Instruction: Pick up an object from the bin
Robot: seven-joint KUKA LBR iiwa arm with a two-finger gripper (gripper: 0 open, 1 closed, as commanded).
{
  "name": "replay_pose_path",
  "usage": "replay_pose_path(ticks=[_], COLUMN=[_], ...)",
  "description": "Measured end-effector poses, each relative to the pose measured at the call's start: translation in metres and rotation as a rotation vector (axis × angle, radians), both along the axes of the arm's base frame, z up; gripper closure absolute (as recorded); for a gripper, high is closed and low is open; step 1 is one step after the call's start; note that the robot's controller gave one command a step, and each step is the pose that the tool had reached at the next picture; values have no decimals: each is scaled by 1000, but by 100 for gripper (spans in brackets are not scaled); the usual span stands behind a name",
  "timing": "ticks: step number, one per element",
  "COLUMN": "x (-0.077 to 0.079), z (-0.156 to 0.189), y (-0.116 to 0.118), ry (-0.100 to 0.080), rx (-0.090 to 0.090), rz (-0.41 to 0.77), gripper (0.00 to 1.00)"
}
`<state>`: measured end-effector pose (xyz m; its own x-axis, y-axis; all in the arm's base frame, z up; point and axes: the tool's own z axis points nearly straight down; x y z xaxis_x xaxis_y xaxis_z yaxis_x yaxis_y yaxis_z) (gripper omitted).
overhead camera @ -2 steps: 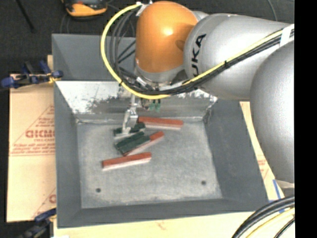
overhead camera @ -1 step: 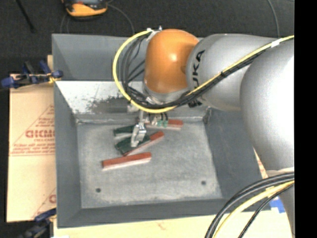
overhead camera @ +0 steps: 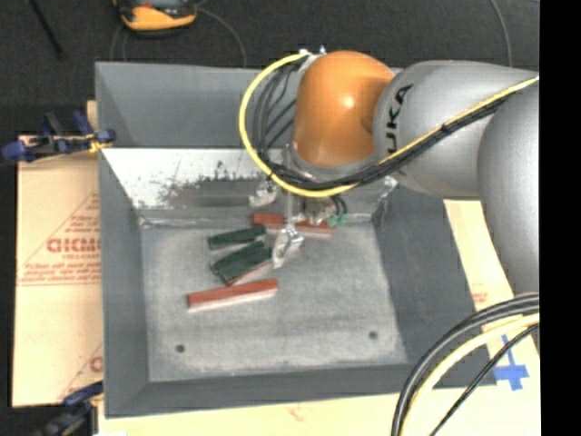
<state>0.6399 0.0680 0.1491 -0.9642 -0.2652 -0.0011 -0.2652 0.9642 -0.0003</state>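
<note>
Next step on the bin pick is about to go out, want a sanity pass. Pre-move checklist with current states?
1. Gripper is over a pickable thing: ok. It is at the right ends of the upper dark green flat bar and the lower dark green flat bar.
2. One clear target: not ok. The two green bars lie close together there.
3. Neighbours clear: not ok. The short red-brown flat bar lies right at the gripper.
4. Long red-brown flat bar out of the way: ok. It lies apart, nearer the front.
5. Anything held: cannot tell.
6. Room to the back wall of the grey metal bin: cannot tell.
</note>
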Motion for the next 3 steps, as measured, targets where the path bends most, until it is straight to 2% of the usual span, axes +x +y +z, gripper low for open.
replay_pose_path(ticks=[1,2,3], x=[7,-2,-3], z=[9,-57,-52], y=[-17,-18,-17], ry=[-7,-9,-3], rx=[1,2,2], rz=[-128,-114,-114], gripper=[0,0,100])
